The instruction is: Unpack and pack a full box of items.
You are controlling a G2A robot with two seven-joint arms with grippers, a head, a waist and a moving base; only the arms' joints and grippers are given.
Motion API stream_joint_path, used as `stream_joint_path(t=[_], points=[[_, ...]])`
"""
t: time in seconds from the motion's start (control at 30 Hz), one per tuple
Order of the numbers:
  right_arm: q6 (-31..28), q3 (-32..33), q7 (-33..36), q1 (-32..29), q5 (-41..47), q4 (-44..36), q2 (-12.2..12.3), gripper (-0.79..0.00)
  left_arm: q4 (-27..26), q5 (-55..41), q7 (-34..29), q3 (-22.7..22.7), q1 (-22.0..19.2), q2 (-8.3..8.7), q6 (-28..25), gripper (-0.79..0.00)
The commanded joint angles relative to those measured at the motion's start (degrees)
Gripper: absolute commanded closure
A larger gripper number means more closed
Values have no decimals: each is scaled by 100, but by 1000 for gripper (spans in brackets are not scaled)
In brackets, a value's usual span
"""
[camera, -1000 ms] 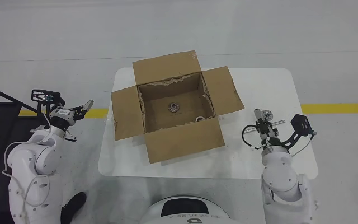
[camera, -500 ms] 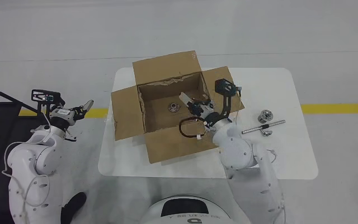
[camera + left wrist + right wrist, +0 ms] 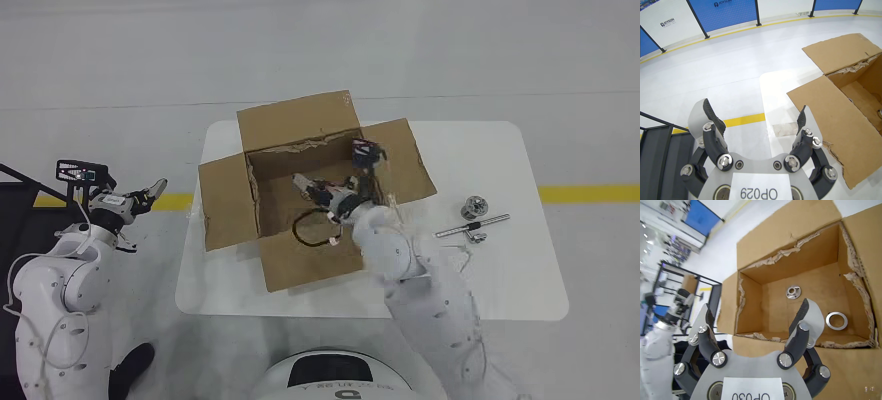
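Box, cardboard, flaps open, middle of table; flanged disc and flat ring on its floor. Right gripper over box opening, jaws wide, empty. Left gripper beyond table edge, jaws wide, empty.

White arms — black-and-silver jaws

The right pincer has swung across over the box, apparently empty.
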Motion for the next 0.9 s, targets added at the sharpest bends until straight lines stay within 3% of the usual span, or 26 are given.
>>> stream_joint_path(t=[0.0,0.17,0.5,0.87], points=[[427,-430,595,749,-217,695,-87,-785,0,0,0,0,0,0,0,-785],[1041,-1077,1238,1787,-440,1852,-317,-785,0,0,0,0,0,0,0,-785],[1604,-2047,1327,3053,-241,4188,-909,-496,0,0,0,0,0,0,0,-785],[1272,-2300,637,3717,660,6123,-1530,-582,0,0,0,0,0,0,0,-785]])
